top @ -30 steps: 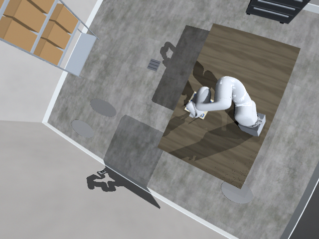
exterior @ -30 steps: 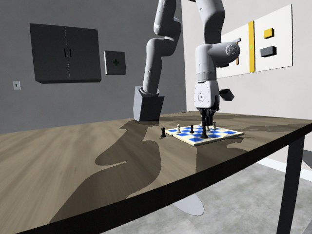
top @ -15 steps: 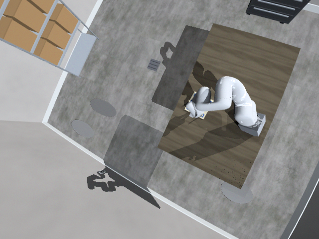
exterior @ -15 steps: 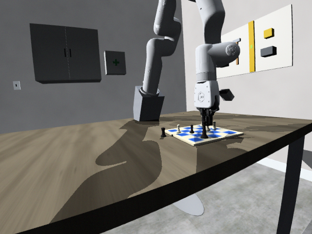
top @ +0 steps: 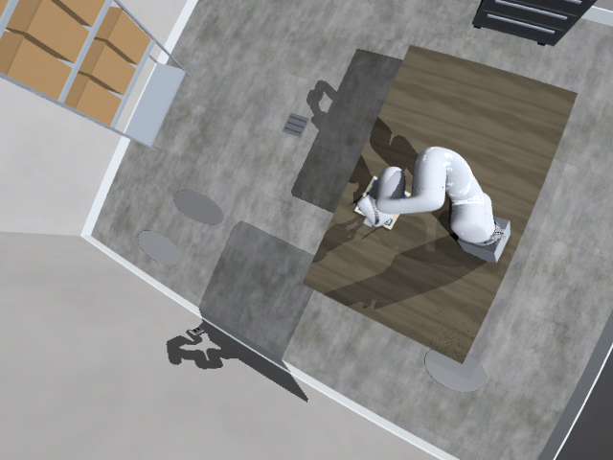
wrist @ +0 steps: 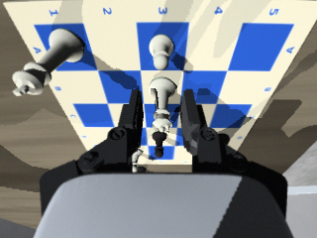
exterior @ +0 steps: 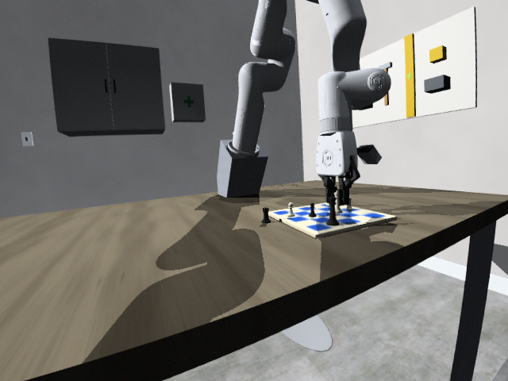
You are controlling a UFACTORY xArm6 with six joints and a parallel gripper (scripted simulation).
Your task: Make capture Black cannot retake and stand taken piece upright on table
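In the wrist view the blue and cream board lies below my gripper. The gripper is open, its two fingers standing apart on either side of a tall white piece that stands upright on the board in column 3. A white pawn stands on A3 and a tall white piece on A1. A small black pawn stands just behind the tall white piece. In the exterior view a black rook stands upright on the table, left of the board.
In the exterior view a tall black piece, a black pawn and a white pawn stand on the board close to the gripper. The arm's base stands behind the board. From above, the arm hides most of the board.
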